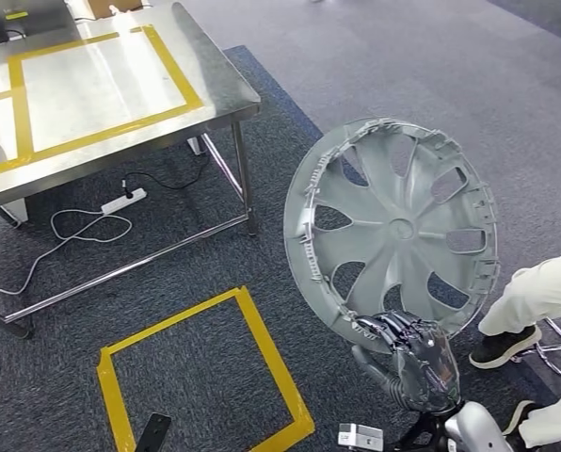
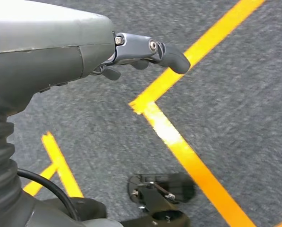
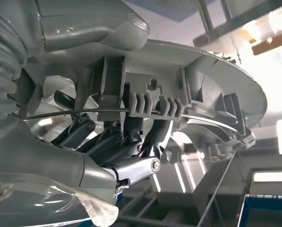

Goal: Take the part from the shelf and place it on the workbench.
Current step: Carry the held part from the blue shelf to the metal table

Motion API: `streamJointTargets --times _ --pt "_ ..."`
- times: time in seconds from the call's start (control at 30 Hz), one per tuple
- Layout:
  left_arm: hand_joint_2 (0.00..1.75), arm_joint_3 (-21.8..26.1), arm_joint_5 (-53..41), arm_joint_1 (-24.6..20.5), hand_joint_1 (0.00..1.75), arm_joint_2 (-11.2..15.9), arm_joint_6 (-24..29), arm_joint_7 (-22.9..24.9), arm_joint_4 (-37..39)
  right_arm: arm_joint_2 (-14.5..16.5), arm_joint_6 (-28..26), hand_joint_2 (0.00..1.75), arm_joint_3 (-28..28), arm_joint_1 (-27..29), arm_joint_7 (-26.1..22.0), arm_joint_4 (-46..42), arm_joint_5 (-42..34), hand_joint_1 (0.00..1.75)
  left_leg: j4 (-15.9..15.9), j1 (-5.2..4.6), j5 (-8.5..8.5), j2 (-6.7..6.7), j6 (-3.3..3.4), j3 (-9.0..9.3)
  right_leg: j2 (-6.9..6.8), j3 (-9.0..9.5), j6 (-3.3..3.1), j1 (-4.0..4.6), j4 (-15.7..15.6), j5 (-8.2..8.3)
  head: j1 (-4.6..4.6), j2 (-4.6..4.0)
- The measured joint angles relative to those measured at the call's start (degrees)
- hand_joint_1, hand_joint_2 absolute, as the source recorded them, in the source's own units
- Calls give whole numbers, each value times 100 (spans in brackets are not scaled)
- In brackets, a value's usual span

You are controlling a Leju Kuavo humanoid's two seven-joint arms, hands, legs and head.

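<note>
No readable text, labels, brands or numbers anywhere; any moulded marks on the wheel cover (image 1: 394, 226) are too small.

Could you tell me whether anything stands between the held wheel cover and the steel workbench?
Nothing visible does. The right robot hand grips the round grey plastic wheel cover at its lower rim, and only open grey carpet lies between it and the yellow-taped stainless steel workbench. A person's legs stand on the far side.

the right hand (image 1: 418, 363) hid the wheel cover's (image 1: 394, 226) lower rim behind its fingers. the person's leg (image 1: 540, 292) ran off the edge. carpet (image 2: 96, 127) past the left hand's fingers (image 2: 171, 56) was blurred.
</note>
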Motion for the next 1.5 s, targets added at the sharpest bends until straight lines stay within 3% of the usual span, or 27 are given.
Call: streamJointTargets --times 0.07,0.13,0.2,0.27,0.3,0.33,0.37,0.43,0.5,0.57,0.6,0.67,0.73,0.8,0.83,0.87,0.93,1.0,1.07,1.1,1.17,1.23,1.3,1.33,1.37,1.43,1.5 --pt "175 0 -13 28 0 18 -5 9 1 1 0 175 1 20 18 -1 36 175 5 16 18 -76 -63 -39 -99 17 -75 8 -22 6 0 0" --pt "175 0 -25 39 0 29 -16 -34 1 3 0 175 -1 36 41 -4 47 175 176 1 -91 137 -125 -112 -240 58 -147 2 -45 10 -34 0" --pt "175 0 -43 16 0 29 -20 -75 0 4 0 175 -6 75 53 -10 50 175 774 -5 -404 459 -175 -381 -407 102 -200 14 -56 -12 -76 0" --pt "175 0 -66 6 0 29 -21 -86 0 4 0 175 -7 113 54 -13 53 175 1481 15 -669 572 -195 -718 -574 129 -226 32 -56 -40 -82 0" --pt "175 0 -73 13 0 29 -22 -86 0 4 0 175 -7 123 54 -13 54 175 1619 19 -666 588 -193 -784 -647 143 -230 37 -56 -54 -84 0" --pt "175 0 -77 20 0 29 -23 -85 0 5 0 175 -6 130 58 -14 53 175 1531 19 -555 602 -182 -738 -713 161 -231 42 -56 -68 -85 0" --pt "175 0 -78 25 0 29 -23 -84 0 6 0 175 -5 135 64 -15 51 175 1228 14 -364 636 -159 -584 -776 187 -228 48 -56 -86 -85 0" --pt "175 0 -81 15 0 32 -23 -88 0 10 0 175 -6 148 77 -17 51 175 452 -37 -65 839 -84 -192 -896 238 -200 73 -55 -131 -88 0" --pt "175 0 -85 -1 0 38 -22 -99 0 14 0 175 -9 165 81 -27 55 175 66 -93 -16 978 -25 -10 -1012 270 -143 102 -66 -168 -86 0" --pt "175 0 -85 10 0 42 -22 -106 0 15 0 175 -9 171 80 -48 57 175 24 -99 -27 888 15 -2 -1130 305 -84 115 -99 -191 -81 0" --pt "175 0 -85 23 0 43 -22 -107 0 15 0 175 -10 168 80 -61 56 175 -5 -85 -15 825 42 12 -1108 311 -57 109 -86 -224 -76 0" --pt "175 0 -85 21 0 42 -19 -111 0 16 0 175 -18 169 85 -81 55 175 -60 -44 12 707 101 43 -861 172 -17 90 216 -428 -43 0" --pt "175 0 -86 3 0 34 -16 -115 0 18 0 175 -27 184 86 -85 60 175 -70 -31 12 581 136 45 -567 -217 0 76 949 -754 -2 0" --pt "175 0 -89 -1 0 27 -16 -114 0 22 0 175 -32 196 85 -81 68 175 -67 -36 5 437 147 51 -488 -550 11 76 1465 -844 8 0" --pt "175 0 -90 -1 0 27 -16 -112 0 26 0 175 -33 196 88 -79 72 175 -64 -38 3 360 146 58 -478 -578 11 76 1420 -719 8 0" --pt "175 0 -92 -1 0 26 -16 -111 0 29 0 175 -36 194 91 -77 76 175 -60 -37 0 277 141 69 -454 -497 4 72 1158 -498 7 0" --pt "175 0 -93 -8 0 21 -16 -107 0 36 0 175 -44 189 97 -72 82 175 -39 -39 -16 123 113 80 -263 -197 -15 51 399 -92 7 0" --pt "175 0 -94 -11 0 16 -18 -105 0 40 0 175 -50 181 96 -64 93 175 -14 -37 -24 10 64 55 -73 6 -38 36 -18 14 3 0" --pt "175 0 -94 3 0 17 -26 -102 0 45 0 175 -49 163 95 -58 78 175 -11 -21 -11 -72 3 29 -86 63 -86 42 -65 -5 1 0" --pt "175 0 -94 14 0 19 -33 -98 0 55 0 175 -48 148 97 -57 55 175 5 -22 -22 -30 -32 19 -124 81 -116 38 -78 4 1 0" --pt "175 0 -106 10 0 22 -53 -83 0 78 0 175 -51 129 101 -59 2 175 265 -36 -188 230 -100 -96 -218 121 -186 19 -102 6 -35 0" --pt "175 0 -131 -12 0 19 -74 -68 0 105 0 175 -56 127 95 -60 -17 175 925 -15 -502 502 -159 -409 -313 151 -231 27 -105 -25 -68 0" --pt "175 0 -161 -11 0 18 -78 -49 0 127 0 175 -58 126 77 -58 -20 175 1514 23 -663 568 -193 -709 -383 179 -239 30 -104 -61 -68 0" --pt "175 0 -174 -6 0 18 -76 -37 0 134 0 175 -58 121 65 -57 -22 175 1552 36 -597 575 -197 -735 -407 203 -234 29 -104 -82 -70 0" --pt "175 0 -183 -3 0 19 -74 -28 0 139 0 175 -58 116 55 -56 -28 175 1366 44 -433 577 -189 -651 -424 236 -223 29 -104 -105 -70 0" --pt "175 0 -189 -8 0 26 -68 -19 0 156 0 175 -57 109 40 -55 -48 175 645 35 -68 587 -140 -290 -457 297 -184 30 -109 -163 -69 0" --pt "175 0 -191 -20 0 34 -61 -17 0 168 0 175 -57 99 35 -52 -61 175 128 0 10 600 -82 -27 -480 326 -115 36 -123 -213 -65 0"
